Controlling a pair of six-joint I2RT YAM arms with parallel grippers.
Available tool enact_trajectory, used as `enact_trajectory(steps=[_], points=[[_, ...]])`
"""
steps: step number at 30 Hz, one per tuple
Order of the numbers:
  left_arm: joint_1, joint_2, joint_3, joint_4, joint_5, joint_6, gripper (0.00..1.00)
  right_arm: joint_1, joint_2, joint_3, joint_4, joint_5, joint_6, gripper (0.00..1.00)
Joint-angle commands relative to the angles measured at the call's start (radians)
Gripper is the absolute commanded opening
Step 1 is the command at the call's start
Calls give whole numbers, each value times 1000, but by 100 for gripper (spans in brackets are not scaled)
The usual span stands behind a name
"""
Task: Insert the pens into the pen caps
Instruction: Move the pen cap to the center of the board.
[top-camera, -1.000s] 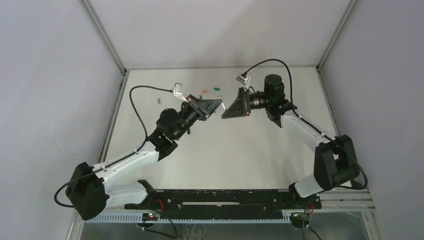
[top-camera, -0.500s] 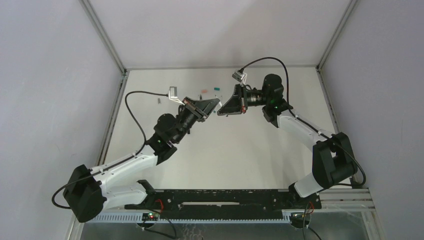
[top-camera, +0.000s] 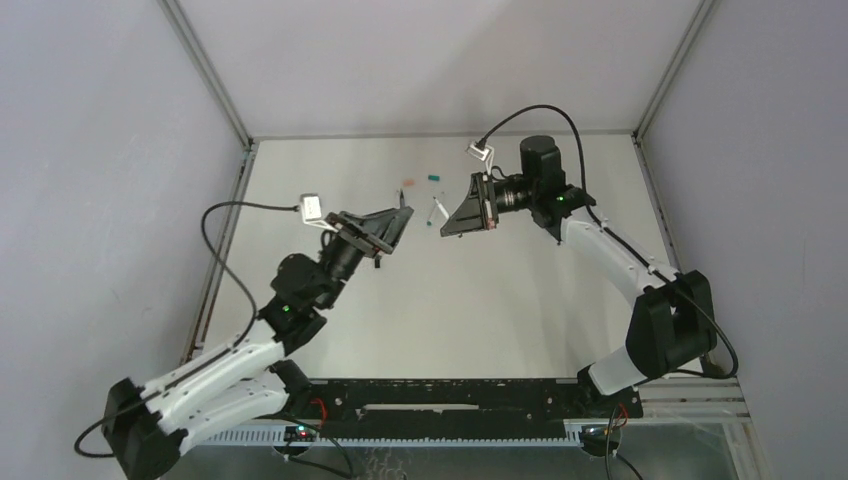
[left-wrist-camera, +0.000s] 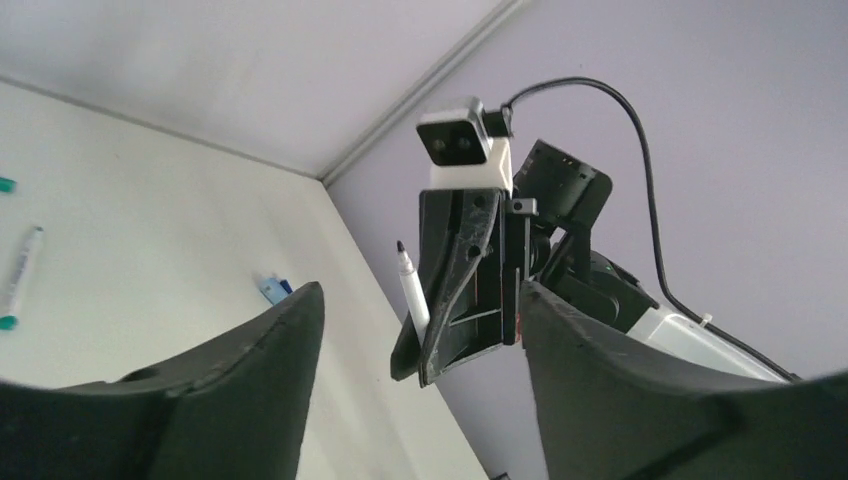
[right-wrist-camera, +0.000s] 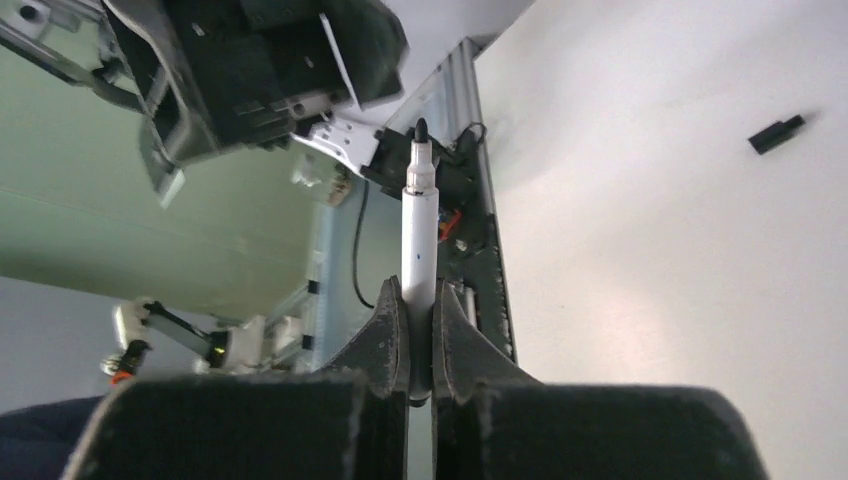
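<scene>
My right gripper (right-wrist-camera: 418, 292) is shut on the lower barrel of a white pen (right-wrist-camera: 418, 230) whose bare black tip points away from the jaws. That same pen (left-wrist-camera: 412, 295) shows in the left wrist view, sticking out of the right gripper. My left gripper (left-wrist-camera: 420, 290) is open, holds nothing and stands a short way left of the right gripper (top-camera: 443, 227). A second white pen (left-wrist-camera: 20, 272) lies on the table with a teal end. Pen caps lie on the table: salmon (top-camera: 408, 181), teal (top-camera: 435, 177), black (right-wrist-camera: 777, 134) and blue (left-wrist-camera: 275, 290).
Both arms hang above the white table (top-camera: 480, 300) in its back half. Grey walls and metal frame posts (top-camera: 220, 90) enclose the table on three sides. The arms' black base rail (top-camera: 450, 395) runs along the near edge.
The right gripper closed on the pen and the left gripper opened, letting it go. The left arm then drew back to the left and toward the near edge.
</scene>
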Motion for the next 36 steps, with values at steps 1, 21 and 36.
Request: enact_trajectory(steps=[1,21,36], points=[[7,-169,-22,-213,-113,208,80,-14,-78,77,-467,20,-579,0],[340,-3,-77,-578,113,119,75,-86,-105,44,-708,67,-971,0],[379,677,381,-987,108,334,39,-107,-103,44,-708,58,-956,0]])
